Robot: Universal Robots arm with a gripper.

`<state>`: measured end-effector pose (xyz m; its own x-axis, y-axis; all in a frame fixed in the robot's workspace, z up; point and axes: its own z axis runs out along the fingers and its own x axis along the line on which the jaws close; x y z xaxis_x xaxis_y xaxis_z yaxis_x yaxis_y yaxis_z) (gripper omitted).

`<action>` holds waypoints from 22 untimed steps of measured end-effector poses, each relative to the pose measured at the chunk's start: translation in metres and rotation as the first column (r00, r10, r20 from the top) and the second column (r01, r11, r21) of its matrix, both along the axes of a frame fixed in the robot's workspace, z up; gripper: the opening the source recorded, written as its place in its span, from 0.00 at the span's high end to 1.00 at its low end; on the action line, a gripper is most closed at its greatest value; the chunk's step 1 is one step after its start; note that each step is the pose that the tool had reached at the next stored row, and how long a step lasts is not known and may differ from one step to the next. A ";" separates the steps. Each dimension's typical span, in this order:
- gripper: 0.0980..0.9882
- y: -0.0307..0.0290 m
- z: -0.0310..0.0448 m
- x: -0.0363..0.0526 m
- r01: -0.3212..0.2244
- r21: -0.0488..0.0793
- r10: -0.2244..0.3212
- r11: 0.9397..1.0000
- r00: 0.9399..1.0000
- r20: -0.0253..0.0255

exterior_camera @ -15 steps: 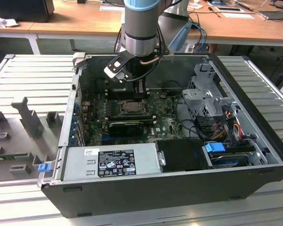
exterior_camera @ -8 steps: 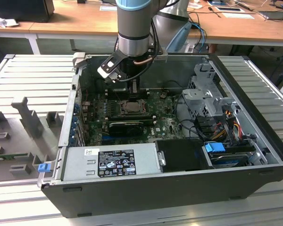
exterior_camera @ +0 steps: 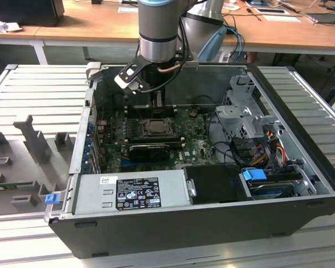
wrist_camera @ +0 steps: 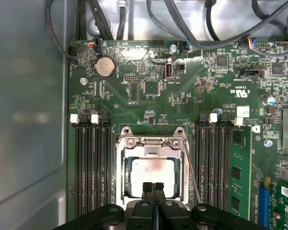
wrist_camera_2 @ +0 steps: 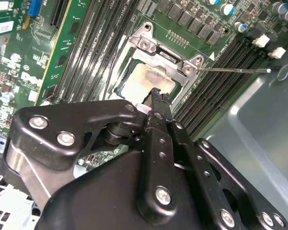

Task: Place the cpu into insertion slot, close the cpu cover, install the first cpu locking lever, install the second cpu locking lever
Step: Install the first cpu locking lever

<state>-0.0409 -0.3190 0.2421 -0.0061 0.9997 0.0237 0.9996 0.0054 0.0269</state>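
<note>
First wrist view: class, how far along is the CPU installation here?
Done: the cpu sits under the lowered cpu cover. In hand: the shut gripper hangs at the cover's edge, holding nothing. Left: a thin locking lever stands angled away from the cover, apparently unlatched.

The arm (exterior_camera: pixel 159 33) hangs vertically at twelve o'clock in the exterior view, wrist aimed toward six. Its gripper (wrist_camera: pixel 153 186) (black, two-fingered) has its fingers (wrist_camera_2: pixel 157 103) pressed together.

Exterior view high above the open case (exterior_camera: pixel 173 223); both wrist views close over the insertion slot (wrist_camera: pixel 119 163) (wrist_camera_2: pixel 146 36)
</note>
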 end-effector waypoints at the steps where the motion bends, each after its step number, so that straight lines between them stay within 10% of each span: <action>1: 0.99 0.0000 0.0036 0.0000 0.000 0.000 0.000 1.000 1.000 0.000; 19: 0.99 0.0000 0.0367 0.0000 0.000 -0.008 0.000 1.000 1.000 0.000; 22: 0.99 0.0000 0.0366 0.0000 -0.091 -0.008 0.091 0.996 0.996 0.000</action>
